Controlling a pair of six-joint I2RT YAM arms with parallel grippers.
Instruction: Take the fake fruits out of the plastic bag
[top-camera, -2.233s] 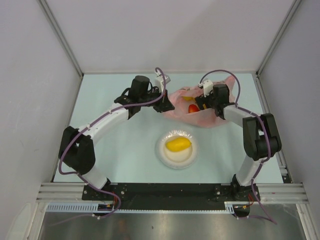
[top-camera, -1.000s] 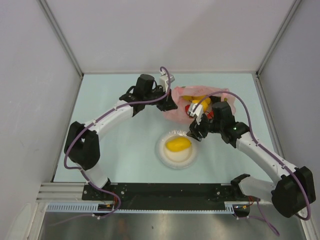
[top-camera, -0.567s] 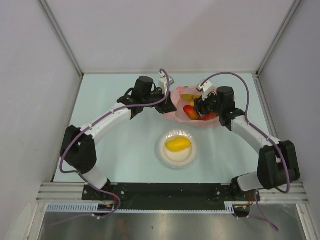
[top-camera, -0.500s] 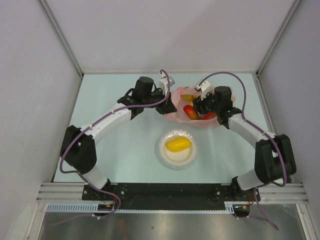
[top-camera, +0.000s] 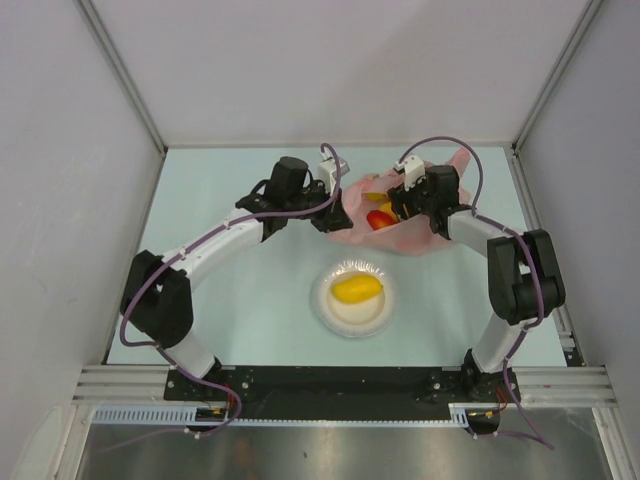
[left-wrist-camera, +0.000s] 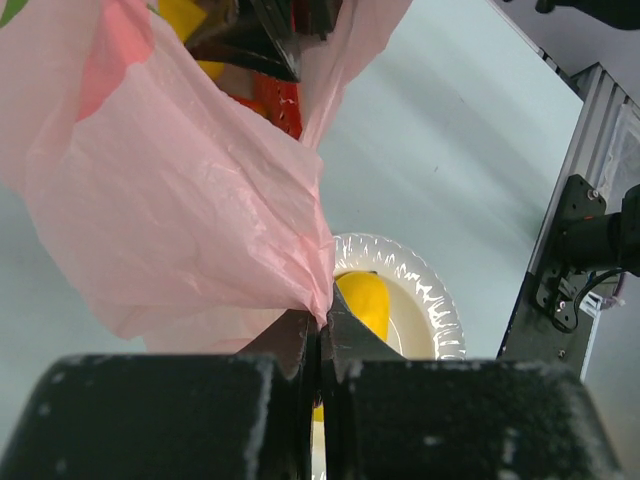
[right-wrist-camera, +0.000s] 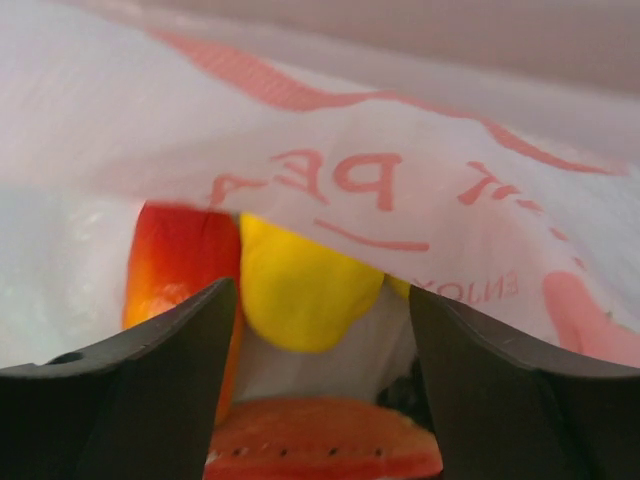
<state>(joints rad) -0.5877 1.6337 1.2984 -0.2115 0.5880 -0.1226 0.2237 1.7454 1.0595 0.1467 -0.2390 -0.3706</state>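
Observation:
The pink plastic bag (top-camera: 415, 238) lies at the back of the table, its mouth facing up. My left gripper (top-camera: 333, 212) is shut on the bag's edge (left-wrist-camera: 300, 270), lifting it. My right gripper (top-camera: 398, 204) reaches into the mouth with its jaws open. Between its fingers (right-wrist-camera: 150, 380) lies a yellow fruit (right-wrist-camera: 300, 285), untouched. A red-orange mango (right-wrist-camera: 175, 260) sits to its left and a pinkish-red slice (right-wrist-camera: 325, 450) just below. A fold of printed bag film (right-wrist-camera: 400, 170) hangs over them. Another yellow fruit (top-camera: 357, 289) rests on the white plate (top-camera: 385, 312).
The plate (left-wrist-camera: 440, 310) stands in front of the bag, between the two arms. Grey walls enclose the table on three sides. The right arm's elbow (top-camera: 520, 275) is folded near the right edge. A metal rail (left-wrist-camera: 590, 130) runs along the near side.
The right gripper swung from beside the plate back into the bag's mouth and spread its jaws wider. The left gripper kept its hold on the bag's edge.

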